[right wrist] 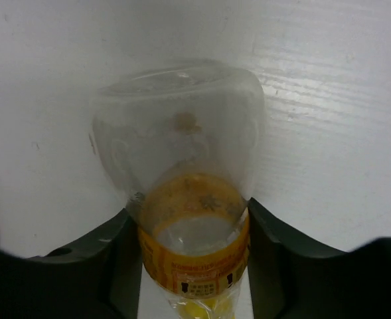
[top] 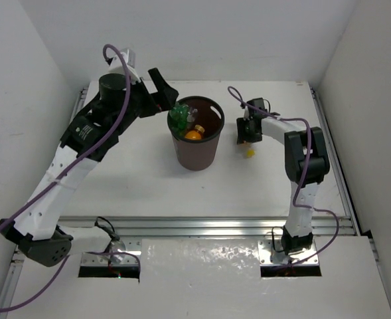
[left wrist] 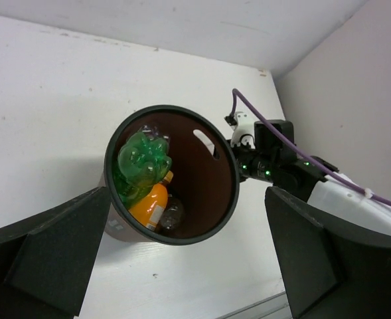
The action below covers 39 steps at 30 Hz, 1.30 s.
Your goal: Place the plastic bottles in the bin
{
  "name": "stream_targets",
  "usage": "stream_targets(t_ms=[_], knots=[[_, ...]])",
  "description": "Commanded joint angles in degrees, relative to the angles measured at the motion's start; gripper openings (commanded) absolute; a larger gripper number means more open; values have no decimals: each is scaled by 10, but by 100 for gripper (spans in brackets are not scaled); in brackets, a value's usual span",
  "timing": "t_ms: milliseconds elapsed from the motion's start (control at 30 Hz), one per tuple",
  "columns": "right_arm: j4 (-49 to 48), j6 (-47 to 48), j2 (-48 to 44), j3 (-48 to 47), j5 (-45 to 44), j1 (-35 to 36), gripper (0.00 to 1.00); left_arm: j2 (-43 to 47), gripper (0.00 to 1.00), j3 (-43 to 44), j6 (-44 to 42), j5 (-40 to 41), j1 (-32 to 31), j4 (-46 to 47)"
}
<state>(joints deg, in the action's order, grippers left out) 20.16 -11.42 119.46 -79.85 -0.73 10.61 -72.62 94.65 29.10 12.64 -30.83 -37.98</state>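
The dark brown bin (top: 196,154) stands mid-table. Inside it lie a green bottle (left wrist: 142,163), an orange-filled bottle (left wrist: 149,206) and a clear bottle (left wrist: 172,214). My left gripper (top: 167,93) hovers over the bin's (left wrist: 232,166) left rim, its jaws wide open with nothing between them (left wrist: 188,266). To the right of the bin, my right gripper (top: 248,131) is down at the table. It is shut on a small clear bottle with a yellow label and yellow cap (right wrist: 182,166), both fingers (right wrist: 109,266) pressed on the label band. That bottle (top: 249,152) shows as a yellow spot in the top view.
White walls close in the table at the back and on both sides. A metal rail (top: 202,224) runs along the near edge in front of the arm bases. The right arm's purple cable (left wrist: 275,129) loops near the bin.
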Motion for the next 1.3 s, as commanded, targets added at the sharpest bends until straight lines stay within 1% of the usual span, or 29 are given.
stream_targets(t_ms=[0,33,67,100,133,167,200,233,267,300,333,367,433,467,500,567,600,633,700,733,900,967,1000,1033,1133,1167,1200,1233,1267], knots=[[-16,-10,-23,3,17,-1,40,5,100,-15,-13,-12,-5,7],[-14,-21,-52,22,-4,-2,35,12,100,-24,-13,-17,-5,16],[-16,-31,-74,38,-17,-1,34,16,100,-29,-13,-23,-6,21],[-21,-39,-100,58,-28,-1,34,20,100,-35,-18,-48,-7,32],[-34,-52,-165,103,-28,-2,34,29,100,-55,-27,-69,-10,63],[-42,-59,-201,127,-26,-1,34,34,100,-68,-31,-123,-12,83],[-48,-68,-239,178,-15,0,34,38,100,-95,-33,-159,-19,107],[-54,-80,-278,205,29,0,34,37,100,-104,-33,-182,-26,141],[-73,-88,-365,231,54,1,33,35,100,-112,-33,-209,-34,154],[-92,-91,-411,289,85,2,33,31,100,-124,-33,-216,-44,166],[-114,-96,-455,316,123,3,32,27,100,-126,-34,-218,-68,182],[-134,-98,-532,346,183,5,32,20,100,-130,-34,-221,-91,190],[-147,-93,-590,363,237,12,32,10,100,-134,-30,-242,-103,221],[-145,-91,-611,366,301,19,31,5,100,-134,-19,-266,-107,231],[-146,-91,-645,368,339,24,31,-8,100,-136,-15,-282,-115,243],[-160,-98,-672,371,426,35,31,-18,100,-137,-10,-308,-123,274],[-170,-104,-685,378,447,39,31,-25,100,-146,-12,-322,-130,291],[-189,-115,-708,381,466,45,31,-27,100,-154,-10,-338,-131,329],[-216,-133,-727,390,512,49,31,-41,100,-157,-7,-362,-136,346],[-224,-141,-741,390,521,50,31,-46,100,-155,-9,-363,-141,342],[-237,-143,-775,388,535,56,31,-67,100,-148,-18,-317,-157,304],[-252,-150,-788,383,536,56,32,-74,98,-155,-22,-335,-162,314],[-250,-152,-789,378,542,56,32,-77,96,-156,-23,-352,-165,321],[-253,-154,-785,373,544,56,32,-81,93,-157,-22,-394,-165,328],[-263,-161,-774,364,550,57,32,-96,63,-158,-13,-453,-179,369],[-265,-161,-774,365,539,57,32,-99,60,-156,-9,-466,-181,391],[-265,-160,-773,364,534,56,32,-105,61,-149,-9,-486,-182,392],[-260,-153,-772,363,526,57,31,-107,70,-146,-8,-488,-182,388],[-247,-150,-771,360,520,57,32,-107,75,-144,-9,-484,-182,383]])
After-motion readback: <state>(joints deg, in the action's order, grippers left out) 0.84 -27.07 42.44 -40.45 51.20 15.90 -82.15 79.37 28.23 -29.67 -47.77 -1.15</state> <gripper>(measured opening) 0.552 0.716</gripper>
